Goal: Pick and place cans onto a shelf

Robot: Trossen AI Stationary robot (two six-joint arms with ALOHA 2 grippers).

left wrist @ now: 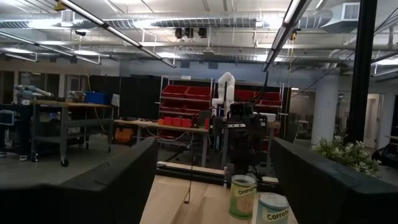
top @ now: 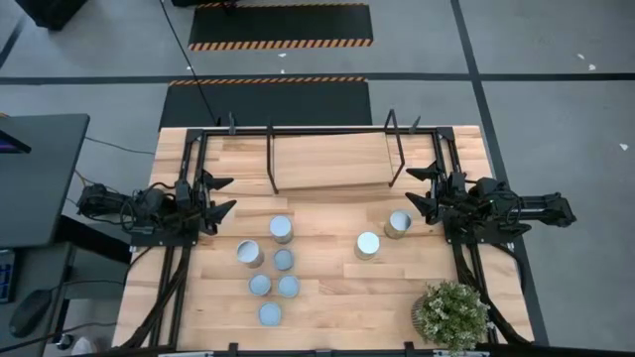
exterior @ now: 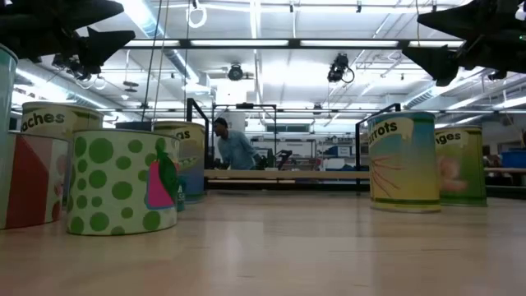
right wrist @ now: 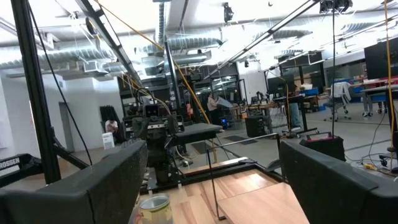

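Overhead, table-level, two facing wrist views

Grey concrete floor (top: 556, 89) with dark lines and two black mats edged in orange-black hazard stripes (top: 281, 26) beyond the light wood worktop (top: 327, 297); a dark desk (top: 35, 178) sits off to one side. Room is an open workshop: exposed ducts (left wrist: 186, 22) and strip lights (exterior: 271, 43) overhead, red storage bins on racks (left wrist: 186, 99), a workbench (left wrist: 68, 112) with a blue bin. A person (exterior: 234, 148) leans over a far bench.
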